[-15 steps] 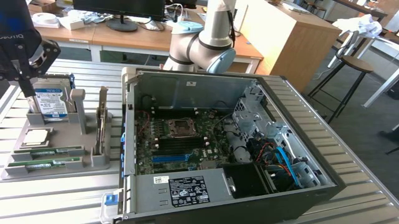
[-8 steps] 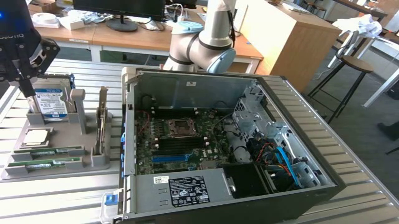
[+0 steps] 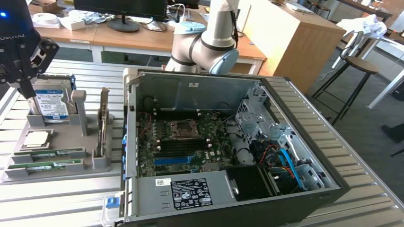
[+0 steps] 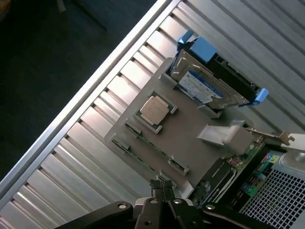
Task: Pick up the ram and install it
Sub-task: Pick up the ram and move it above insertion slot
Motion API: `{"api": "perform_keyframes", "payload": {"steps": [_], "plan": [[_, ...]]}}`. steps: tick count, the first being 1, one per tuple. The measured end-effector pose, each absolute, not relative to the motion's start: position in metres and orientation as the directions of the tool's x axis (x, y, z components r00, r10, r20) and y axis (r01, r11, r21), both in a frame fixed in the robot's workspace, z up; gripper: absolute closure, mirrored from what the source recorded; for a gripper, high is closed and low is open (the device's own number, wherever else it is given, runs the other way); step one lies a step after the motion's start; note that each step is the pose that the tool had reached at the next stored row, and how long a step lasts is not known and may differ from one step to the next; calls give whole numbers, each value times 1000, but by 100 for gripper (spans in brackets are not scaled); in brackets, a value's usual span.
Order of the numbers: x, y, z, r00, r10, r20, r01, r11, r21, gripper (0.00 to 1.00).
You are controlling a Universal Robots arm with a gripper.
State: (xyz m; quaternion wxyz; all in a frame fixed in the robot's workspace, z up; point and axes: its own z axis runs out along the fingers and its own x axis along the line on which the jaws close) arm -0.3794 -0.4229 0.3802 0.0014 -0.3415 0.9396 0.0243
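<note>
Two ram sticks, thin and green, lie side by side in the front slots of a grey parts tray [image 3: 94, 163]: one ram stick [image 3: 49, 155] behind, the other ram stick [image 3: 56, 166] in front. In the wrist view both ram sticks [image 4: 151, 145] run across the tray [image 4: 186, 129], just beyond the fingertips. My black gripper [image 3: 29, 96] hangs high above the tray's front end, near the ram sticks, at the exterior view's left. The gripper [image 4: 161, 184] is shut with nothing between its fingers.
The tray also holds a CPU [image 4: 153, 109], a blue-labelled hard drive [image 4: 202, 86] and an upright expansion card [image 3: 103, 124]. An open PC case [image 3: 328, 189] with its motherboard [image 3: 183, 144] lies to the exterior view's right. All rest on a slatted metal table [image 3: 57, 203].
</note>
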Motion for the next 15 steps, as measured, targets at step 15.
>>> {"api": "perform_keyframes", "payload": {"steps": [15], "plan": [[-379, -423, 380, -587, -810, -19, -809, 586, 45, 90]]}}
